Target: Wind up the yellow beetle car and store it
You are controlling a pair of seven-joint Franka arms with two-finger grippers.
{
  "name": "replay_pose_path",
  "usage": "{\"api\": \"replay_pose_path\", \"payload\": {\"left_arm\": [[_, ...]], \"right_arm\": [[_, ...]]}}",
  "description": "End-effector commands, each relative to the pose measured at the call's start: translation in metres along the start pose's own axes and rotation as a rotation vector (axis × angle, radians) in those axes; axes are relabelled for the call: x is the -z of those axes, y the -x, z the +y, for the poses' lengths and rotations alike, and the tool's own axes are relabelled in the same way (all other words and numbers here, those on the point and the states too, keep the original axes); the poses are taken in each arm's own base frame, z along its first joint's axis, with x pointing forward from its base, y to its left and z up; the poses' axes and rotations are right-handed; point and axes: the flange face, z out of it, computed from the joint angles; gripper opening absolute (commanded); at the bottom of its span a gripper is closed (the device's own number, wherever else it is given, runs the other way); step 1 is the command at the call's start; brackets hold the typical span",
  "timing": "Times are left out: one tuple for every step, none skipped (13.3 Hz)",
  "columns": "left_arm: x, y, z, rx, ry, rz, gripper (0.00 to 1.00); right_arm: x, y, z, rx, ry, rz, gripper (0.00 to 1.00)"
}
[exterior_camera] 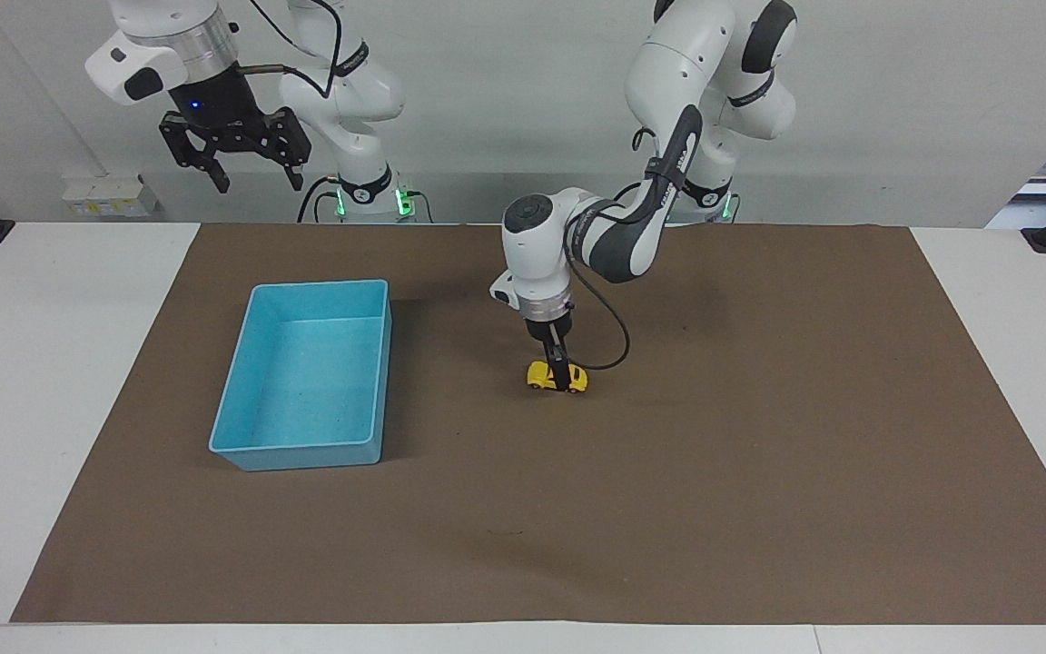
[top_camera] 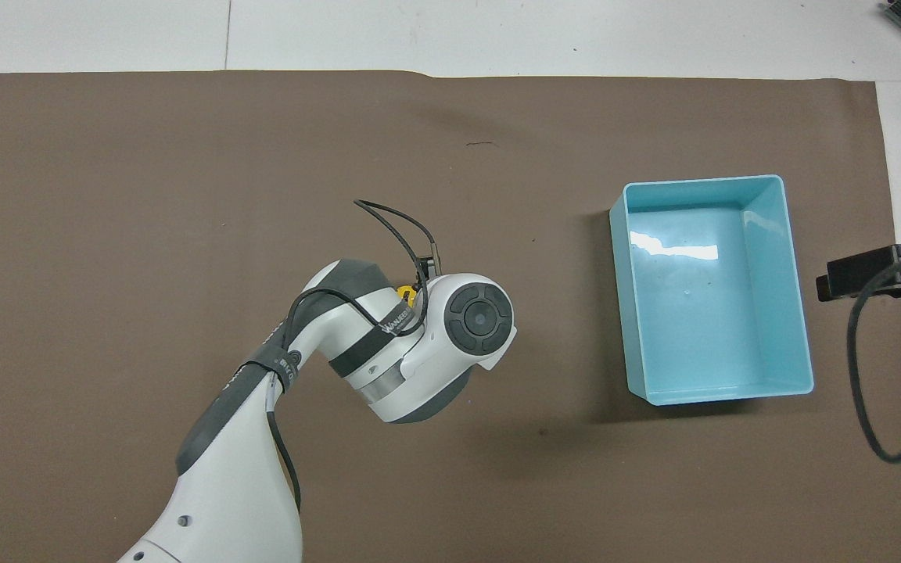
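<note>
The yellow beetle car (exterior_camera: pixel 542 373) stands on the brown mat, beside the light blue tray (exterior_camera: pixel 305 455) toward the left arm's end. My left gripper (exterior_camera: pixel 564 380) has come straight down onto the car's middle and reaches to the level of its wheels. In the overhead view the left wrist hides nearly all of the car (top_camera: pixel 405 292); only a yellow sliver shows. My right gripper (exterior_camera: pixel 253 180) is open and empty, and waits high up near its base, above the table's edge beside the tray.
The tray (top_camera: pixel 701 181) is empty and lies lengthwise on the brown mat (exterior_camera: pixel 759 472) toward the right arm's end. A black cable loops off the left wrist (exterior_camera: pixel 618 341). White table borders the mat.
</note>
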Motion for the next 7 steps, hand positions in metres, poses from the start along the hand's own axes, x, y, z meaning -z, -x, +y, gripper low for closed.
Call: {"api": "replay_pose_path", "payload": {"left_arm": [[-0.0082,0.0098,-0.0056,-0.003,-0.016,0.001,0.74],[-0.012,0.0126,-0.0043,-0.008,-0.01,-0.005,0.59],[-0.013,0.0132,-0.0045,-0.02,-0.011,-0.003,0.37],[-0.0115,0.0132,-0.0051,-0.039,-0.012,-0.002,0.15],[-0.0116,0.0137,-0.0051,-0.041,-0.009,-0.007,0.01],[-0.0112,0.0147,-0.0053,-0.038,-0.001,-0.018,0.0],[-0.0096,0.0158,-0.0063,-0.035,0.008,-0.033,0.0]], "right_arm": [[-0.0015,0.001,0.0006,-0.014,0.007,0.012,1.0],[-0.0015,0.001,0.0006,-0.014,0.007,0.012,1.0],[-0.0015,0.001,0.0006,-0.014,0.007,0.012,1.0],[-0.0015,0.001,0.0006,-0.014,0.007,0.012,1.0],[-0.0015,0.001,0.0014,-0.015,0.007,0.012,1.0],[-0.0015,0.001,0.0014,-0.015,0.007,0.012,1.0],[-0.0015,0.001,0.0014,-0.015,0.007,0.012,1.0]]}}
